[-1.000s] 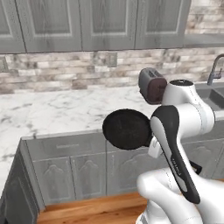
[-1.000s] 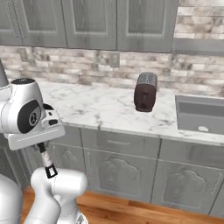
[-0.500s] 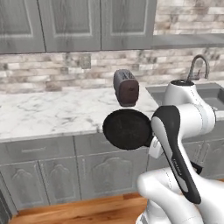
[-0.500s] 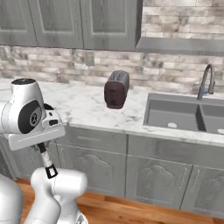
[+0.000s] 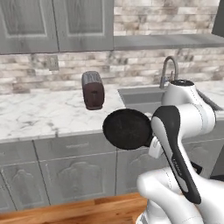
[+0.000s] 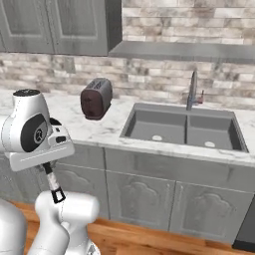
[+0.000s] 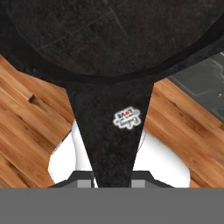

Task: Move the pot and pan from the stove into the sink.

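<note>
Hand view showed the claw (image 7: 113, 181) shut on the handle of the pan (image 7: 109, 52), whose black disc hung out over wood floor. Left base view put the pan (image 5: 127, 129) in the air in front of the cabinets, at or above counter level and short of the sink (image 5: 144, 98), with a toaster (image 5: 93, 89) on the marble to the left. To do this carry well, I judged the pan should be lifted clear of the counter edge, kept level, brought over the sink (image 6: 184, 130) and lowered inside before release.
</note>
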